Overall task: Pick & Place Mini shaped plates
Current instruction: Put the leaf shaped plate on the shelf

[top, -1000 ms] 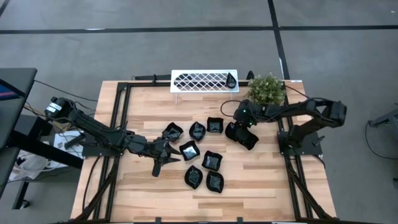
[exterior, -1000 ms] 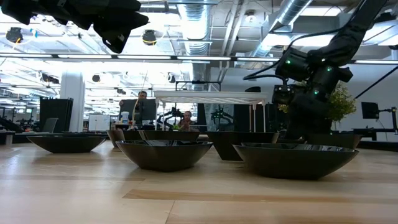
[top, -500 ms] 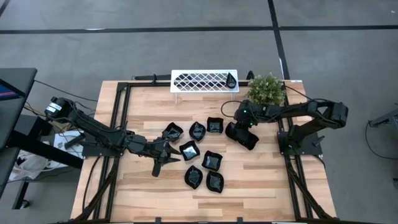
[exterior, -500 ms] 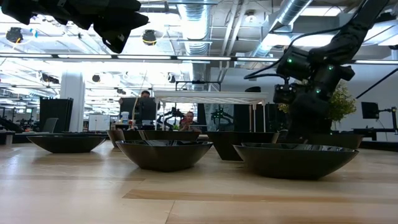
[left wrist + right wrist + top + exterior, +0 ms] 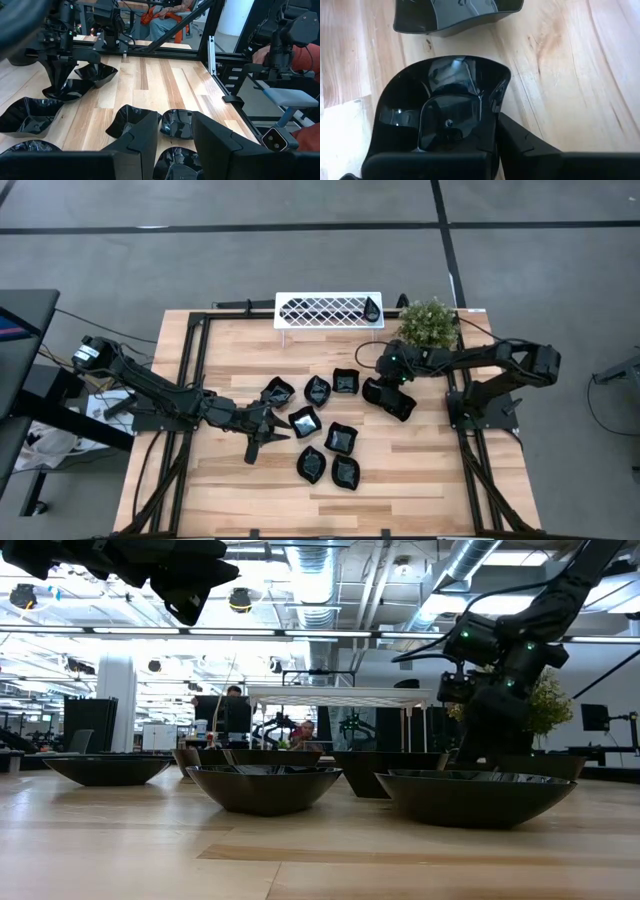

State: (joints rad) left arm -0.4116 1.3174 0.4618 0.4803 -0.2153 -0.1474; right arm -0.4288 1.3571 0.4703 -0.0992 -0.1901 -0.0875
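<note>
Right claw (image 5: pixel 490 125) is clamped on the rim of a black mini plate (image 5: pixel 445 110), right side of the bench (image 5: pixel 230 490) near the plant (image 5: pixel 428 323). Grab step's done I think; next it needs a clean lift. Left claw (image 5: pixel 172 137) hangs open over the other plates (image 5: pixel 325 445) mid-bench.

Pretty even overhead light, soft shadows only. In the low view the ceiling lights (image 5: pixel 300 560) blow out a bit and the near table (image 5: pixel 120 860) goes blurry. Glossy plates (image 5: pixel 445 115) catch white glare streaks up close; the left wrist view bends at the edges.
</note>
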